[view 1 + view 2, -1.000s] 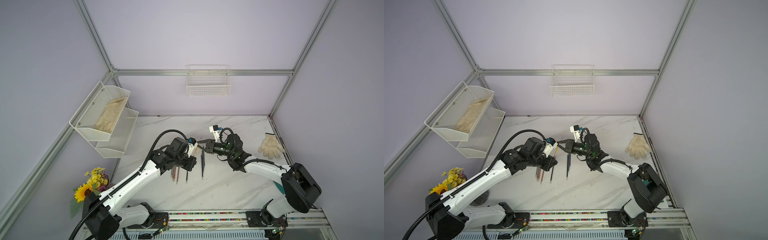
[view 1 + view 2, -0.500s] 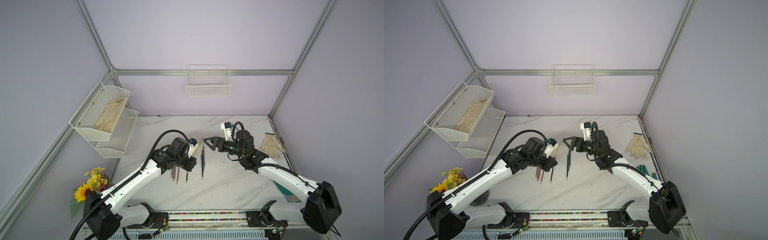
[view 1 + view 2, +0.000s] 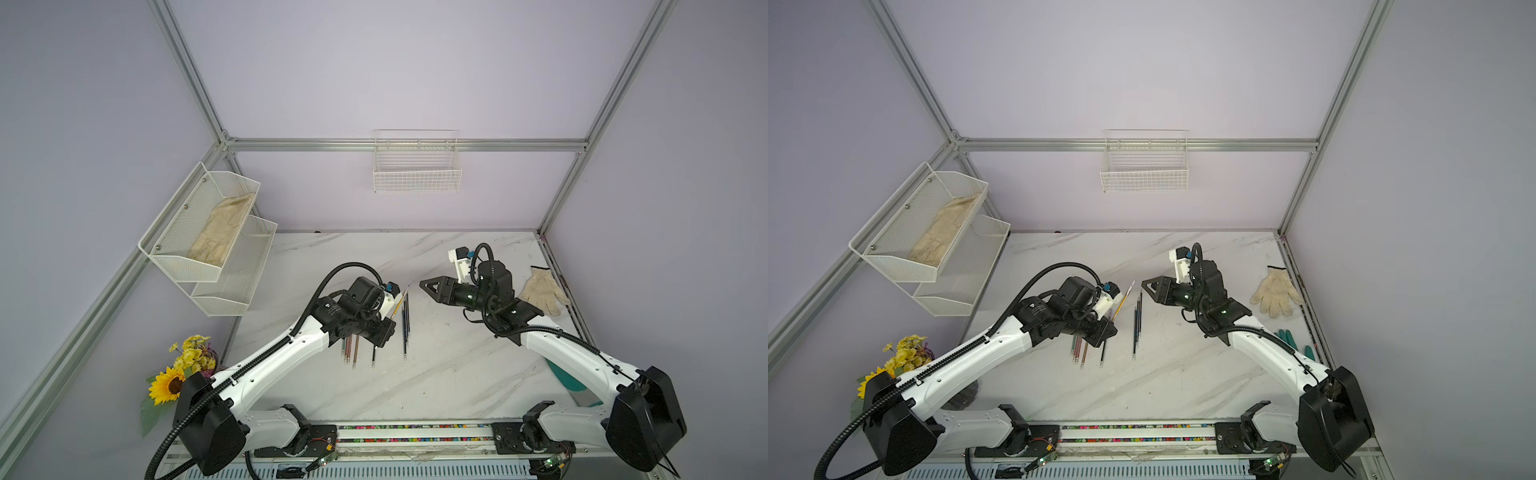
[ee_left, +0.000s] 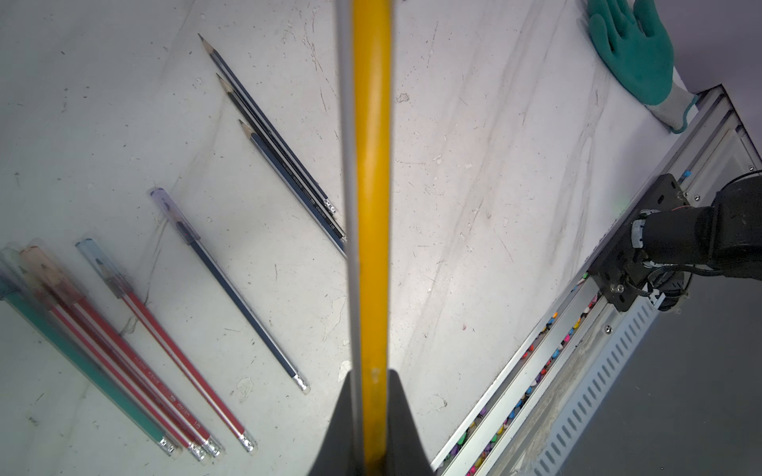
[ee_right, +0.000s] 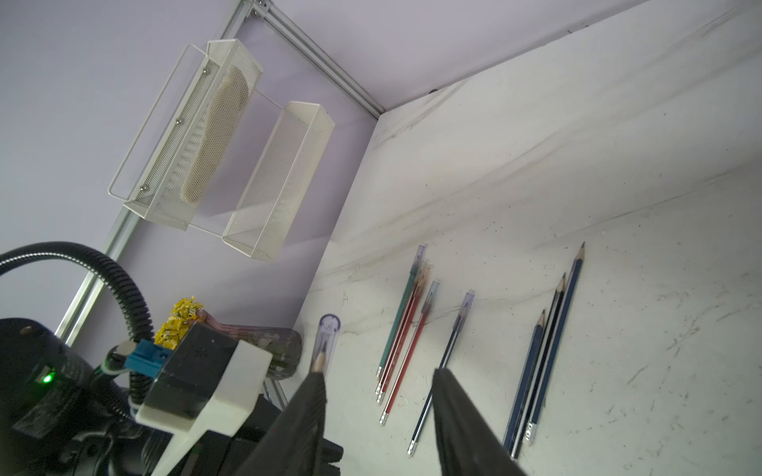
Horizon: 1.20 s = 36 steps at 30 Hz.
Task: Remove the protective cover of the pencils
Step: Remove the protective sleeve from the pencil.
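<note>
My left gripper (image 4: 371, 379) is shut on a yellow pencil (image 4: 371, 185), which slants up over the table in both top views (image 3: 400, 303) (image 3: 1121, 303). In the right wrist view its sharp tip sits inside a clear protective cover (image 5: 328, 327). My right gripper (image 5: 379, 375) stands open and empty, to the right of that tip and apart from it (image 3: 422, 284) (image 3: 1144, 284). Three bare dark pencils (image 4: 280, 156) (image 3: 406, 324) lie side by side on the table. Several capped pencils (image 4: 123, 338) (image 5: 408, 325) (image 3: 351, 349) lie to their left, partly under my left wrist.
A white glove (image 3: 544, 291) lies at the table's right edge, a teal glove (image 3: 1287, 338) nearer the front. Mesh shelves (image 3: 208, 232) hang on the left wall, a wire basket (image 3: 417, 166) on the back wall. Sunflowers (image 3: 178, 374) stand front left.
My right gripper was at the yellow pencil's tip; it has let go, opened and drawn back to the right. My left gripper has stayed put with the pencil.
</note>
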{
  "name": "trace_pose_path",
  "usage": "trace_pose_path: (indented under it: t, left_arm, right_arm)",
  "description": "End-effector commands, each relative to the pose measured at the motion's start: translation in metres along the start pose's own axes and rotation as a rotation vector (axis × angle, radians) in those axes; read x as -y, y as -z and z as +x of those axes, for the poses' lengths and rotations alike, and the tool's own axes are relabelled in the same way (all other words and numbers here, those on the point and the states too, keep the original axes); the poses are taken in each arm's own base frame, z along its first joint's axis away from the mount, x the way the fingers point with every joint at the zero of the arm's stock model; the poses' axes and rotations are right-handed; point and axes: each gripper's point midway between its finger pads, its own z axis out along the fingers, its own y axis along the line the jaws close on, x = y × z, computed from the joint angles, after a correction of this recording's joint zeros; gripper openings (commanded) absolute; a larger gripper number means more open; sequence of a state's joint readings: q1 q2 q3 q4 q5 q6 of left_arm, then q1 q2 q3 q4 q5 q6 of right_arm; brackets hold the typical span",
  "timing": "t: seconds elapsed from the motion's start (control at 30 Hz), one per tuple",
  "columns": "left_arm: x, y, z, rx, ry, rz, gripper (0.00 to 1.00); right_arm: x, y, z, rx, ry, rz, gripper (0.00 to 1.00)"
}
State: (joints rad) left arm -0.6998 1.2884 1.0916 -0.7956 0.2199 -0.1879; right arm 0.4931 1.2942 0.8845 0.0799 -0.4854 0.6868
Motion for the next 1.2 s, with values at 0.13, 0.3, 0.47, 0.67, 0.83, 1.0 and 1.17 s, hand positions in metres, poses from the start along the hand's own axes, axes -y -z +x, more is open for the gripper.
trace_pose_path:
  t: [0.13,0.3,0.47,0.67,0.83,1.0,1.17]
  left_arm:
    - [0.005,-0.01,0.011,-0.041,-0.051,0.003,0.0]
    - [0.006,-0.01,0.01,-0.039,-0.052,0.001,0.0]
    - [0.009,-0.013,0.009,-0.048,-0.055,0.004,0.0]
    - [0.011,-0.013,0.007,-0.047,-0.06,0.003,0.0]
    - [0.012,-0.013,0.007,-0.049,-0.061,0.0,0.0]
    - [0.012,-0.015,0.01,-0.06,-0.063,0.001,0.0]
    - [0.008,-0.019,0.016,-0.08,-0.054,-0.021,0.0]
  right_arm:
    - [-0.014,-0.009,0.007,-0.041,-0.036,-0.145,0.51]
    - [-0.013,-0.012,0.009,-0.048,-0.068,-0.159,0.47]
    - [-0.011,-0.018,0.017,-0.07,-0.115,-0.199,0.42]
    - [-0.009,-0.022,0.019,-0.085,-0.13,-0.204,0.35]
    - [-0.002,-0.025,0.018,-0.084,-0.11,-0.16,0.18]
    - [0.002,-0.022,0.01,-0.053,-0.073,-0.107,0.16]
    - [0.002,-0.021,-0.001,-0.025,-0.083,-0.091,0.12]
